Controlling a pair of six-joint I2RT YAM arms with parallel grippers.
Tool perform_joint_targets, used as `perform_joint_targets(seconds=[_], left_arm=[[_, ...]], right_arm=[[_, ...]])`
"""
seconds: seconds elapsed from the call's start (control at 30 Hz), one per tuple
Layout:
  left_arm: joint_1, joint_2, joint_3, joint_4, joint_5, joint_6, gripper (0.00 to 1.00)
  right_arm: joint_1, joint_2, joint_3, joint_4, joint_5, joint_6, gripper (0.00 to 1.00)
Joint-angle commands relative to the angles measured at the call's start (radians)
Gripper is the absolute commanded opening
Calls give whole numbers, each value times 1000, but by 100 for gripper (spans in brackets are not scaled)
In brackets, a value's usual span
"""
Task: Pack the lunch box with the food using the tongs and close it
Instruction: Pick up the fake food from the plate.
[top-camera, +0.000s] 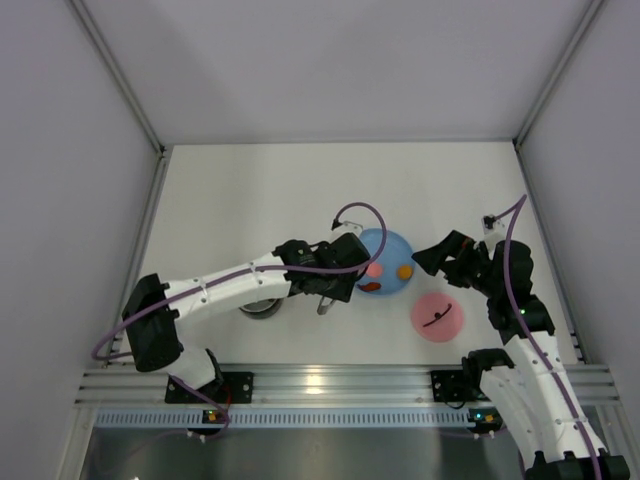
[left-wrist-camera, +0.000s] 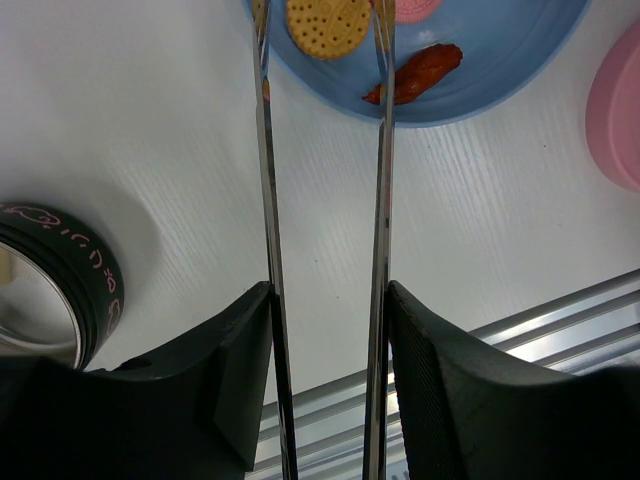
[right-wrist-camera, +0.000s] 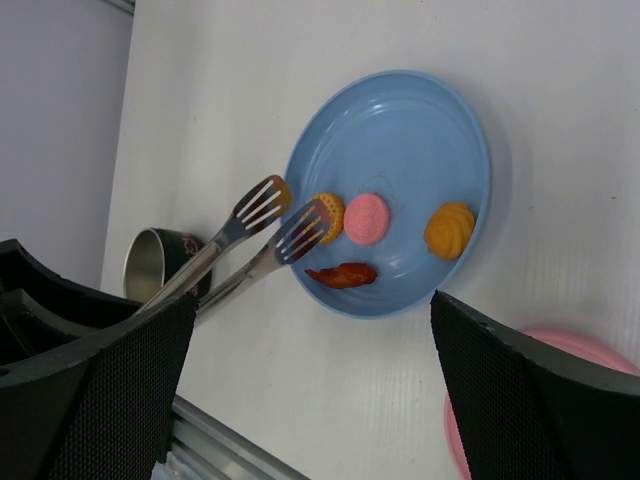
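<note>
Left gripper (left-wrist-camera: 328, 300) holding tongs (left-wrist-camera: 265, 200); plate (left-wrist-camera: 505, 80), lid (left-wrist-camera: 622, 110) on table

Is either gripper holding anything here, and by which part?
The left gripper squeezes the tongs across both arms, partway along their length. The right gripper is open and empty.

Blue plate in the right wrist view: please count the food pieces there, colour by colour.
Orange: 2, the dotted biscuit and the swirl
Pink: 1, the disc
Red-brown: 1, the strip
Total: 4
</note>
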Motion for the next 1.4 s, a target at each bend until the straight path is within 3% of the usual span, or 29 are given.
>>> perform_joint_targets(seconds=[0.0, 1.37], left_arm=[[1, 6, -13, 32, -19, 10, 53], [0, 53, 14, 36, 60, 27, 52]], right_arm=[[-12, -11, 19, 9, 1, -14, 99], [-12, -10, 25, -2, 5, -16, 99]])
